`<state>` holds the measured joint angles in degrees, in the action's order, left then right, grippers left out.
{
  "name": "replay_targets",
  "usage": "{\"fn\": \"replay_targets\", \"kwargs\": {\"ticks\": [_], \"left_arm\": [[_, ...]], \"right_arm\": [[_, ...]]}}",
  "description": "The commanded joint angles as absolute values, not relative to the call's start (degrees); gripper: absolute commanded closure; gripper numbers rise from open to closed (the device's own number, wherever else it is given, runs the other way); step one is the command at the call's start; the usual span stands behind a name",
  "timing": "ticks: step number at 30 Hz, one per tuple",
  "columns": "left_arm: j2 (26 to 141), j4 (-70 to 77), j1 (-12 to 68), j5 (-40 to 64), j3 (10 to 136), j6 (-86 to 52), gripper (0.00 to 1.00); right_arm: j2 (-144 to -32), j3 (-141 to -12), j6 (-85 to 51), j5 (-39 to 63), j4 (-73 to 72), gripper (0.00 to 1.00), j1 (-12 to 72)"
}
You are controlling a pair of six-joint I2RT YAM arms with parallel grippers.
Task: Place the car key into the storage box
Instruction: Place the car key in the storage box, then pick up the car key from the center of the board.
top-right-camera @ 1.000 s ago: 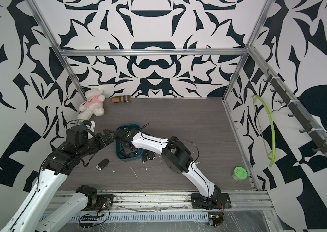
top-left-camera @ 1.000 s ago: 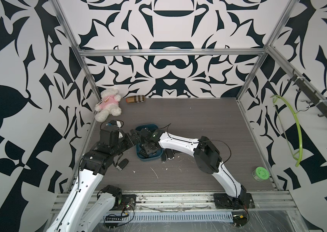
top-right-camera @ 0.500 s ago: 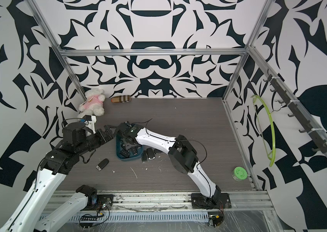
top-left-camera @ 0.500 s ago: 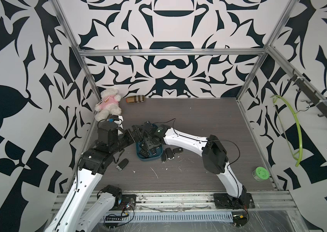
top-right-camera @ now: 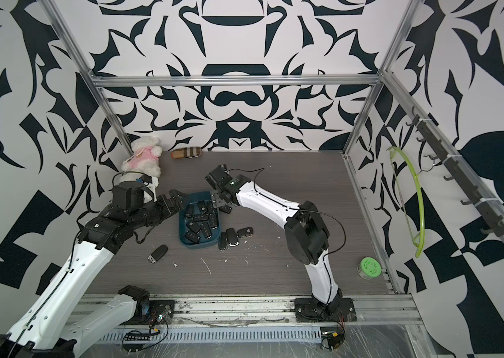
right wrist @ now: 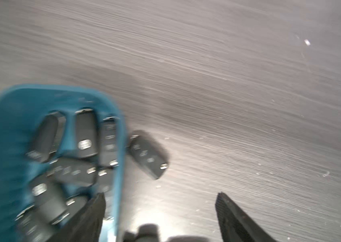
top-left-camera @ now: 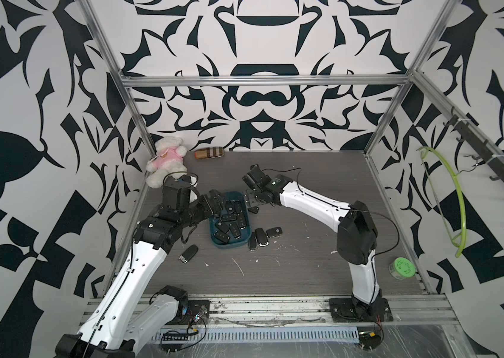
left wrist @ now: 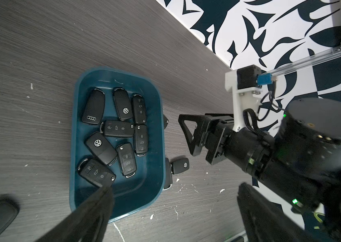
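My right gripper (right wrist: 160,194) hangs spread wide and empty, just beside the long wall of the storage box (right wrist: 4,125). The car key (right wrist: 147,155) lies flat on the table (right wrist: 228,83), just outside that same wall. It looks light, stiff and slick; I'd pinch across its narrow sides, mid-body.

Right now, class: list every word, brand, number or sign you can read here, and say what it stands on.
"VW" badge: key fob in the storage box.
"VW" badge: second fob, also inside.
"VW" badge: third fob, on the table beside the box.
Four linked rings, no letters: ringed fob inside.
Lock and car symbols, no words: buttoned fob inside.
Print on the teddy's pink shirt: too small to read.
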<state>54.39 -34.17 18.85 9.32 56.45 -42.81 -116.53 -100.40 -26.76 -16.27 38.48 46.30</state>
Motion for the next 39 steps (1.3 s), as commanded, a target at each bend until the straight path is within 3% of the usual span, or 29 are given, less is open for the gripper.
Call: {"fn": "replay_targets", "kwargs": {"ticks": [1, 9, 25, 30, 36, 39], "left_arm": [[55.6, -34.3, 18.7, 10.7, 56.5, -42.3, 0.01], [58.0, -34.2, 18.7, 11.4, 57.4, -41.9, 0.01], [59.6, -35.0, 18.6, 10.1, 58.5, -41.3, 0.01], [59.7, -35.1, 18.6, 9.7, 58.6, -41.2, 0.01], [59.4, -35.2, 18.6, 9.5, 58.3, -41.2, 0.01], [59.0, -35.2, 18.7, 9.4, 58.0, -41.3, 0.01]], "right_arm": [[-116.9, -98.6, -24.0, -16.1, 37.1, 0.17, 45.2], [-122.4, -98.6, -18.6, -7.3, 35.0, 0.18, 43.7], [-131.5, -106.1, -16.2, -6.6, 34.9, 0.22, 43.7], [-133.7, -108.5, -16.4, -7.4, 35.2, 0.32, 43.6], [-133.3, -108.6, -17.3, -7.4, 35.6, 0.6, 43.5], [-131.8, -107.5, -18.1, -7.8, 35.6, 0.64, 43.5]]}}
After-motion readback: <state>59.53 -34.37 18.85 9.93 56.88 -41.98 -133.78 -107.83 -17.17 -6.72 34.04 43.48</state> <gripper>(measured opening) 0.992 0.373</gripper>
